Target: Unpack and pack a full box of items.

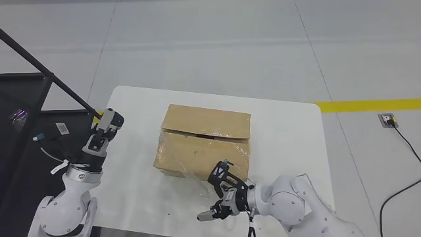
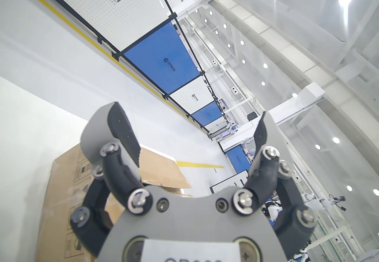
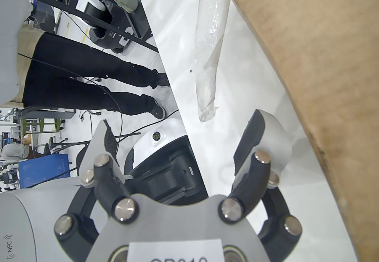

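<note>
Left fingers (image 2: 123, 132) and right fingers (image 3: 251, 132) both spread, gripping nothing; box (image 1: 204, 141) sits between them, seemingly just beside the right.

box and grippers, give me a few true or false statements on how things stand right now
1. The box sits on the table. True.
2. The left gripper holds the box. False: it is open, empty and apart from the box.
3. The right gripper is open. True.
4. The box's flaps stand straight up. False: they are folded down over the top.
5. A clear plastic strip lies beside the box. True.
</note>
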`<state>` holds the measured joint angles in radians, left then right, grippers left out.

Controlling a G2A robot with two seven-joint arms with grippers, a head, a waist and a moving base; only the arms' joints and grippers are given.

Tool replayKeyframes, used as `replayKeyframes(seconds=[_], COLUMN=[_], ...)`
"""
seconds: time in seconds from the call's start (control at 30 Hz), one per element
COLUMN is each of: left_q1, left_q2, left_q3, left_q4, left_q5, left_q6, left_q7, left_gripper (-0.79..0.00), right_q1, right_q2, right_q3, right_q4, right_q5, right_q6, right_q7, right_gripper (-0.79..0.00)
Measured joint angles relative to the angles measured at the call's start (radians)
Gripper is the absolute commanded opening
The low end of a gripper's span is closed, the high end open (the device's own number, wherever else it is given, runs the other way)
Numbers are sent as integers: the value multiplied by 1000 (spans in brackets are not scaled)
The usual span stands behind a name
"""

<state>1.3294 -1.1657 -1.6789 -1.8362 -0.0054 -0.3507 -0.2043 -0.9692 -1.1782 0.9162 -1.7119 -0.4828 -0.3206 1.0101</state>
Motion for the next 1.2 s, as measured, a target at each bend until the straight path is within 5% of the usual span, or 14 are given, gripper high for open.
replayKeyframes(seconds=[0.13,0.37,0.47,1.2], left_q1=[7,30,37,53], left_q2=[0,-1,-1,-4], left_q3=[-5,-20,-25,-29], left_q4=[-3,-9,-9,3], left_q5=[-1,-11,-18,-39], left_q6=[-5,-22,-26,-44], left_q7=[1,6,9,-8], left_gripper=[0,0,0,0], right_q1=[33,74,76,91], right_q2=[-9,-21,-25,-22], right_q3=[-19,-42,-46,9], right_q4=[48,89,83,-96], right_q5=[37,73,69,80], right_q6=[-12,32,66,181], right_q7=[-17,-35,-56,-48], right_gripper=[-413,-576,-785,-785])
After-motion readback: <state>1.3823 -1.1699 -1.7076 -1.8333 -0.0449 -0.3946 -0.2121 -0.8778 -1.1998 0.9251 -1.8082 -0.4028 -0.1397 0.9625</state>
